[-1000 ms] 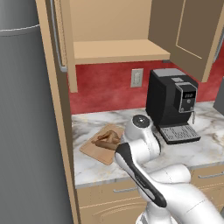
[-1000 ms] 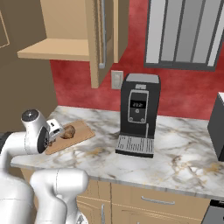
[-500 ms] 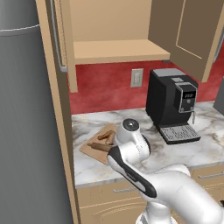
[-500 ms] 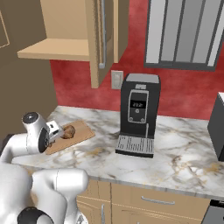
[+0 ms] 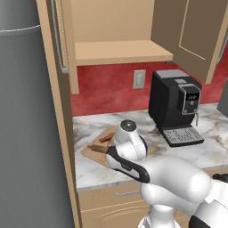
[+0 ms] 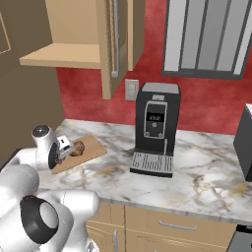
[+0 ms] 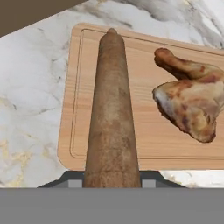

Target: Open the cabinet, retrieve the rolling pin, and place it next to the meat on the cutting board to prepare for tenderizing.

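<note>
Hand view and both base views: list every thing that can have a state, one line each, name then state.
cabinet: doors open, shelf bare.
rolling pin: held in the gripper, over the cutting board, beside the meat.
meat: lying on the cutting board, untouched.
cutting board: flat on the counter.
gripper: shut on the rolling pin.
coffee machine: upright, display lit.

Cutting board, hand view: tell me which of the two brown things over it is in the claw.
The rolling pin, the long plain wooden cylinder running out from the claw. The meat, a glossy drumstick-shaped lump, lies apart beside it.
</note>
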Controlling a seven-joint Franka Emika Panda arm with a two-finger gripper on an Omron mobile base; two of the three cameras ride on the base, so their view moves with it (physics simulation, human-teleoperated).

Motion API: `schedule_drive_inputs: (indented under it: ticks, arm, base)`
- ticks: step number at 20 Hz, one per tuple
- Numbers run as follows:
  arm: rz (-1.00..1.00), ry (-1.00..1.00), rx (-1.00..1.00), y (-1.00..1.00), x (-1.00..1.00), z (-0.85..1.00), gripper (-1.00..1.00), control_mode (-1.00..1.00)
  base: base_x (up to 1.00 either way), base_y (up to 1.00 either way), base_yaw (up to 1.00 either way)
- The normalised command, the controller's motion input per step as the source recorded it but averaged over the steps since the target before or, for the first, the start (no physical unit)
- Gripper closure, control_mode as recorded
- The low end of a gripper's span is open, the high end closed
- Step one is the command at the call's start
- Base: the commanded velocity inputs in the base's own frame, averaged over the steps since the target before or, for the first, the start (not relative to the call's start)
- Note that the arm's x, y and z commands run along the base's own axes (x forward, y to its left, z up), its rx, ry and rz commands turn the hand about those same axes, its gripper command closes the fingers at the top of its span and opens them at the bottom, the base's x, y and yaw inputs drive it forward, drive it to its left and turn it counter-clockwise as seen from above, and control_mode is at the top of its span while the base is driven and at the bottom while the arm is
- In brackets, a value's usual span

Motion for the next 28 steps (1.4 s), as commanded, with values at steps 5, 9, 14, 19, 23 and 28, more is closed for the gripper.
schedule_drive_inputs:
  ticks: [5,9,14,19,23,28]
  arm:
    - [0.0,0.01,0.0,0.0,0.28,-0.22,1.0,-1.0]
    - [0.01,0.0,0.0,0.01,0.15,-0.17,1.0,-1.0]
    - [0.01,0.0,0.0,0.04,0.04,-0.24,-1.0,-1.0]
    - [0.0,0.0,0.0,0.03,0.06,-0.14,-1.0,-1.0]
    - [0.0,0.0,0.0,0.0,0.0,0.0,-1.0,-1.0]
    - [0.0,-0.01,0.0,0.0,0.0,0.12,-1.0,-1.0]
  base:
    - [0.0,0.0,0.0]
    - [0.0,0.0,0.0]
    - [0.0,0.0,0.0]
    - [0.0,0.0,0.0]
    - [0.0,0.0,0.0]
    - [0.0,0.0,0.0]
